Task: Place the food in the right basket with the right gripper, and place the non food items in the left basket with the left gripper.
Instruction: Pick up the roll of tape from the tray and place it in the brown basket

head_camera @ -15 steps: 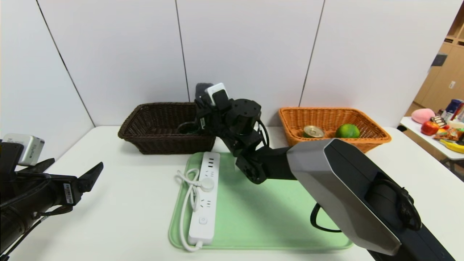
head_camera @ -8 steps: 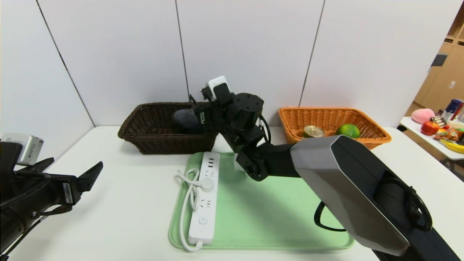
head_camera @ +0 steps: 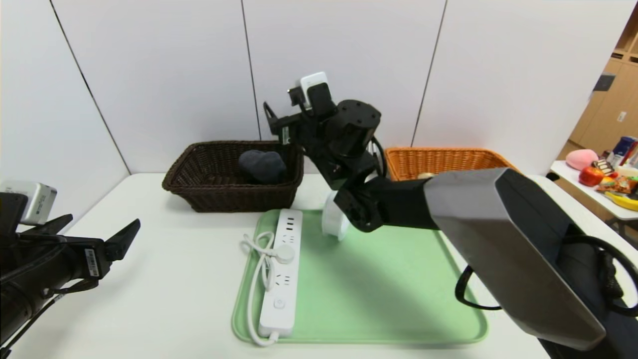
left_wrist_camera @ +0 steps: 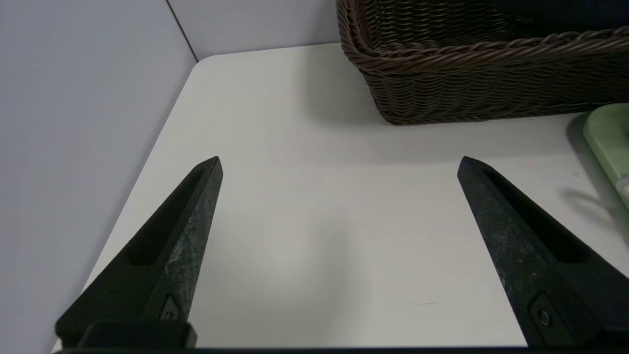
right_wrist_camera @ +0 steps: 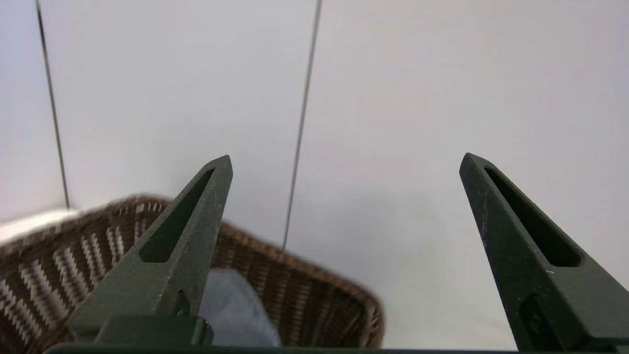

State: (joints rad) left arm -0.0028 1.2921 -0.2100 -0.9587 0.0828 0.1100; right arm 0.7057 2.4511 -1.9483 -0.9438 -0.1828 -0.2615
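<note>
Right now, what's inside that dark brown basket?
A rolled dark grey towel lies inside the dark brown basket, toward its right end. The open right gripper hangs above that end. The near wall hides the basket's floor, so anything lower can't be seen.

No words, brand names or numbers can be read anywhere here. The white power strip on the green tray shows only a small round power symbol on its button near the front end, no lettering. A small white sticker on the left gripper carries tiny print, too small to make out. The packets on the side table at far right are unreadable too.
</note>
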